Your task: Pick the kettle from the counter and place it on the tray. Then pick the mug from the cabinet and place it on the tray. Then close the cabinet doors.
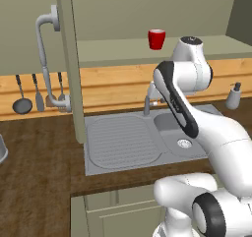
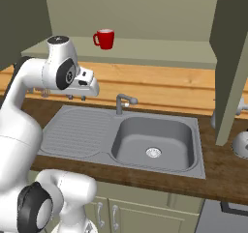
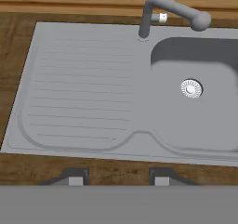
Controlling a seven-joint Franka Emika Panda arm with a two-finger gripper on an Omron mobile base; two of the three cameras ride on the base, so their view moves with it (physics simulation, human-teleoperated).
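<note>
Spread, empty fingers hover over the grey sink set in the counter, mug shelved above.

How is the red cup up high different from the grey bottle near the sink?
The mug is bright red; the soap bottle is dull grey. The mug stands up on the pale shelf inside the cabinet, while the soap bottle stands lower, on the brown counter beside the sink. The mug is open on top with a side handle; the soap bottle is closed, with a pump on top. Both stand upright, untouched.
</note>
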